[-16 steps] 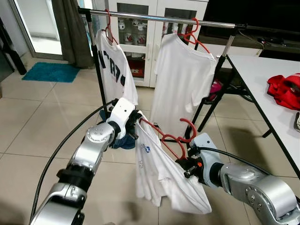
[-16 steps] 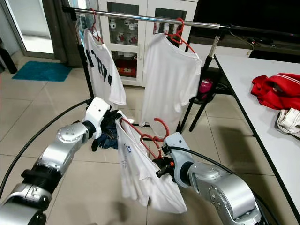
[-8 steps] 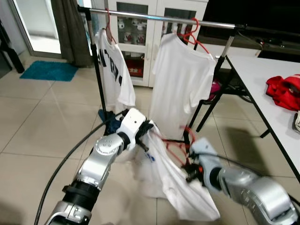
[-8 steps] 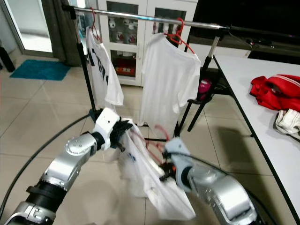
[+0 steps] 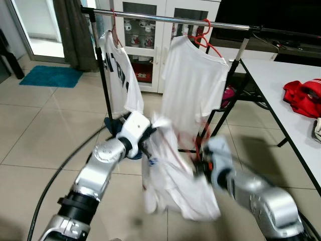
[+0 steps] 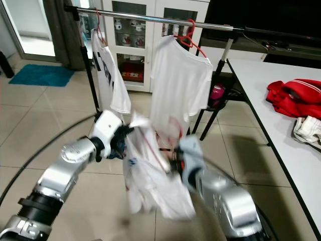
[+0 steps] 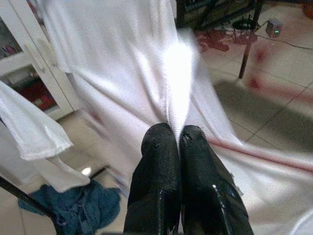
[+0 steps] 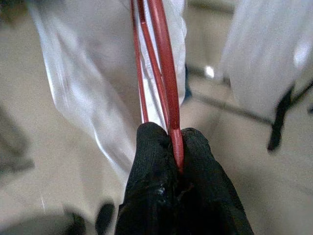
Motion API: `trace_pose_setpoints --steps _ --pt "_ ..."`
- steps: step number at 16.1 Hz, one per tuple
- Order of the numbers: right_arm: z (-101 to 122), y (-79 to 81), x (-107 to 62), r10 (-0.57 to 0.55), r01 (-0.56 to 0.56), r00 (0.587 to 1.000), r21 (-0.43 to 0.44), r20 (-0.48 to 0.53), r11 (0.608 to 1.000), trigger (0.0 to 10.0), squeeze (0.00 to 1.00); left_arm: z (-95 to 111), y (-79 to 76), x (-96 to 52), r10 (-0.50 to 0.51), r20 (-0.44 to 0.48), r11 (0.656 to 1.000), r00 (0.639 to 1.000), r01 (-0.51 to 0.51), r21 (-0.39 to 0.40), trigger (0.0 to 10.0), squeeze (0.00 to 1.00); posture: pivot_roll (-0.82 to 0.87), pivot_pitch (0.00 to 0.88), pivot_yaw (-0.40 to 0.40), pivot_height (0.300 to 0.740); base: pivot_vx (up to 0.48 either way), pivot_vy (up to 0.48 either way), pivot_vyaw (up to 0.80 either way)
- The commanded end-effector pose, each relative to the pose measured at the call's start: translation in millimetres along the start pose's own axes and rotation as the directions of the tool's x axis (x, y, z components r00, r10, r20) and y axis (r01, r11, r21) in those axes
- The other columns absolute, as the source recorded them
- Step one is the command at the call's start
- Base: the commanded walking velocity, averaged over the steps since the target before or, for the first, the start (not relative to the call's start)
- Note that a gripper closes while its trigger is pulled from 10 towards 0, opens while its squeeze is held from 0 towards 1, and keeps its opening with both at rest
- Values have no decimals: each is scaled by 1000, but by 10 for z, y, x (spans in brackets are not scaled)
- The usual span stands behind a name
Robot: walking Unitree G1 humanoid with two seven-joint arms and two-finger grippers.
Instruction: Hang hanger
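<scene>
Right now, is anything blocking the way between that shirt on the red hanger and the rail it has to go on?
Nothing visible blocks the rail's bare middle stretch. The red hanger must rise between the two hung shirts, which flank that gap.

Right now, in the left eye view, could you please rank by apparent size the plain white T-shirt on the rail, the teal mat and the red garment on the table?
1. Plain white T-shirt, clearly largest.
2. Teal mat.
3. Red garment, cut off by the frame edge, so its rank below the mat is unsure.
</scene>
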State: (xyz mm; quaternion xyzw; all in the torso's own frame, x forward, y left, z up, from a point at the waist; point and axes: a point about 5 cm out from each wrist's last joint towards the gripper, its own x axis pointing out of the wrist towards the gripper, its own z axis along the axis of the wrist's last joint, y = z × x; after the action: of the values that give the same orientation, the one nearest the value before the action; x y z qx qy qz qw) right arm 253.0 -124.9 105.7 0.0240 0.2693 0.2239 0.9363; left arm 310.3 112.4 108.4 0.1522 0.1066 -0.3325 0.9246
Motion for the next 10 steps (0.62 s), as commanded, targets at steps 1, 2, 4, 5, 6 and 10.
trace_pose_setpoints --steps 1,2,4,5,6,10 --pt "200 -38 -50 -17 16 993 7 114 1000 10000 0 13 -92 38 -47 -1 999 999 47 -5 0 0 -200 0 -56 740 0 0 0" --pt "261 -34 -39 -22 20 988 13 150 1000 10000 0 48 -149 55 -75 17 997 997 75 -18 0 0 -201 0 -54 740 0 0 0" --pt "235 -7 -13 4 -2 992 -13 129 1000 10000 0 107 -172 77 -83 52 996 995 84 -17 0 0 -200 0 -53 740 0 0 0" --pt "135 -2 2 4 1 998 -63 68 998 10000 0 165 -153 80 -78 80 997 994 79 -15 0 0 -200 0 -53 740 0 0 0" --pt "49 -8 13 -2 3 1000 -85 17 996 10000 0 224 -142 77 -82 108 996 991 83 -10 0 0 -197 0 -54 740 0 0 0" --pt "-128 -131 28 -100 89 991 -112 -93 990 10000 0 375 -87 44 -91 137 996 986 88 31 0 0 -194 0 -52 740 0 0 0"
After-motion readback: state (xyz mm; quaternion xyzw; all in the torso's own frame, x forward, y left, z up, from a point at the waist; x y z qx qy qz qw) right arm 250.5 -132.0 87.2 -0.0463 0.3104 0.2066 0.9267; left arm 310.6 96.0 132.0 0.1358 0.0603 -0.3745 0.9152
